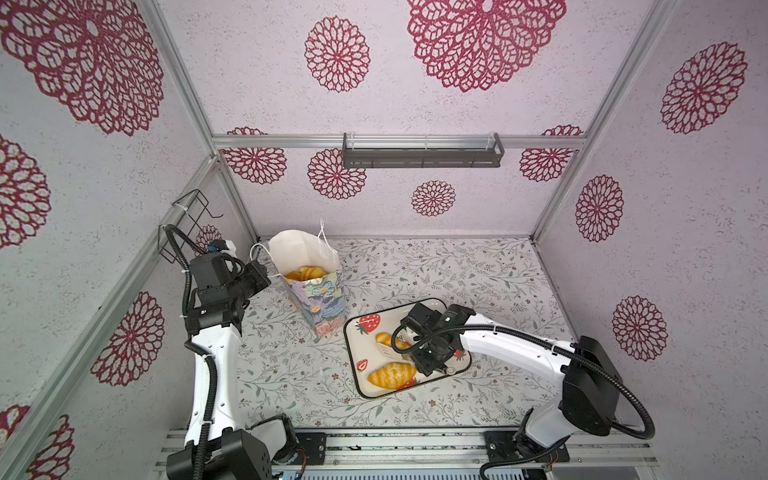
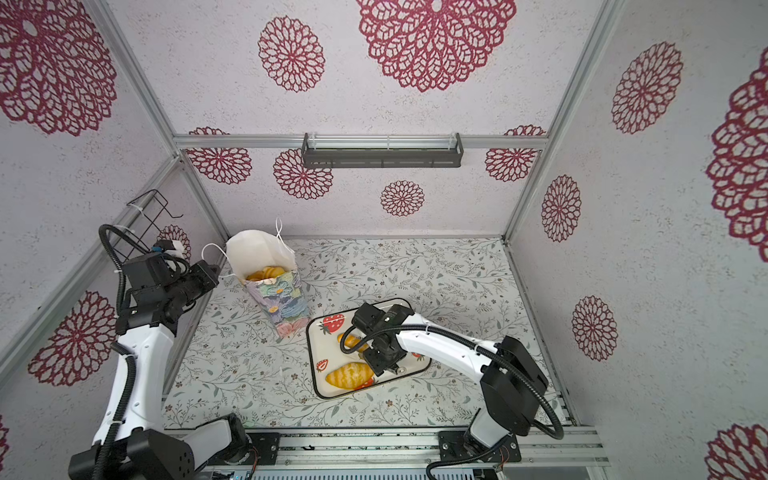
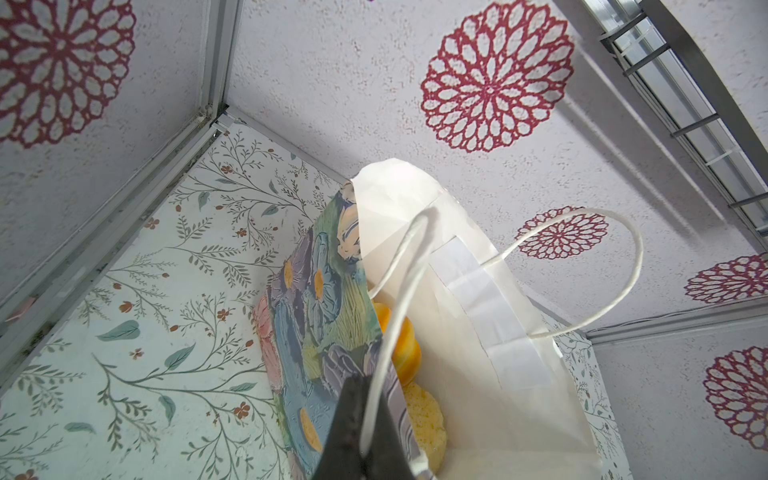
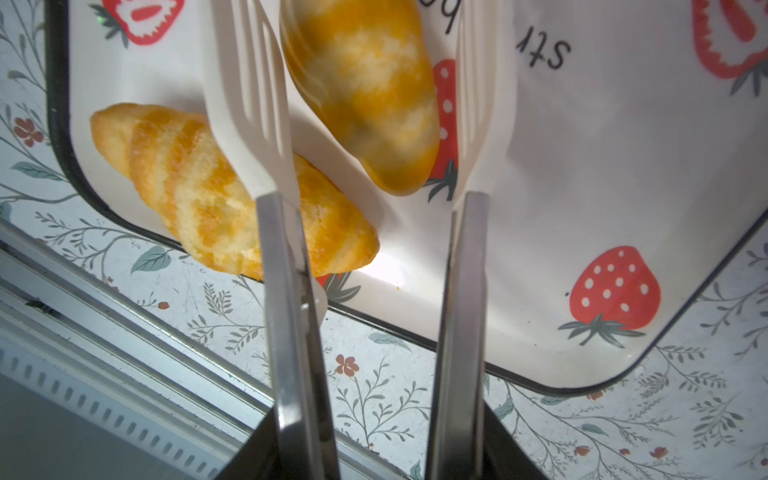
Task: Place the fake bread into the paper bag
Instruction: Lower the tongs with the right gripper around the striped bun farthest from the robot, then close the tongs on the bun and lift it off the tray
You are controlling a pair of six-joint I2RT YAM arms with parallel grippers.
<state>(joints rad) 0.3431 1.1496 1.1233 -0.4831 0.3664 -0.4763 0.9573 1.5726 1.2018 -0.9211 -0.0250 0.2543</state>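
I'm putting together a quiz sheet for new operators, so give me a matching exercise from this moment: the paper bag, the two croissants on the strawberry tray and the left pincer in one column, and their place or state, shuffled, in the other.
Things
1. paper bag
2. croissant nearer the bag
3. croissant nearer the robot's base
4. left pincer

Place or state
A. lies free by the rim of the tray
B. shut on the bag's handle
C. standing, bread inside
D. between the blades of the tongs

Pairs: 1-C, 2-D, 3-A, 4-B
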